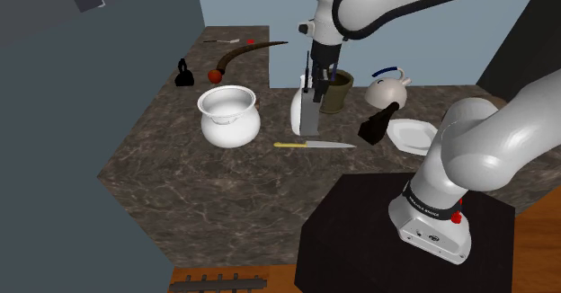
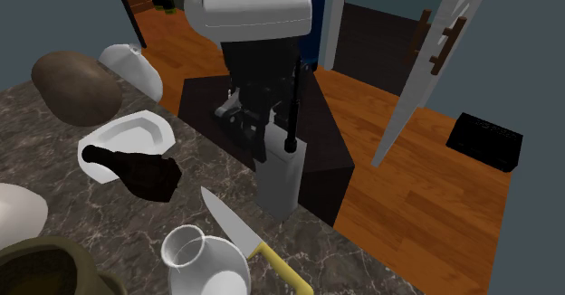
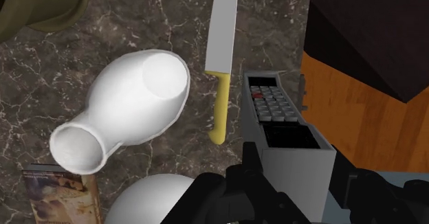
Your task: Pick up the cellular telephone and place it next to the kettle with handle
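Gripper point(image 1: 316, 83) is clamped on the phone point(image 1: 310, 116). Phone has a grey body and a black antenna pointing up, is held upright, and is clear of the counter point(image 1: 180, 183). It hangs over the knife point(image 1: 315, 145), near the counter edge that faces the stand point(image 1: 378, 237). In the wrist view the fingers point(image 3: 251, 174) clasp the phone's upper body from both sides, with the keypad toward the camera. Kettle point(image 1: 388, 92) is white with a blue handle and sits by the counter's far edge, toward the shoulder view's right. It is apart from the phone, with the olive pot point(image 1: 337, 93) between them. A white vase point(image 1: 296, 111) stands just behind the phone in the shoulder view. In the wrist view it is just beside the knife's yellow handle. The knife lies flat, blade toward the shoulder view's right. A dark bottle point(image 1: 378, 123) is just beside the white dish point(image 1: 415, 137), between the kettle and the stand-side edge, and overlaps the dish in both exterior views. A white pot point(image 1: 229, 114) is on the vase's other side, toward the shoulder view's left.
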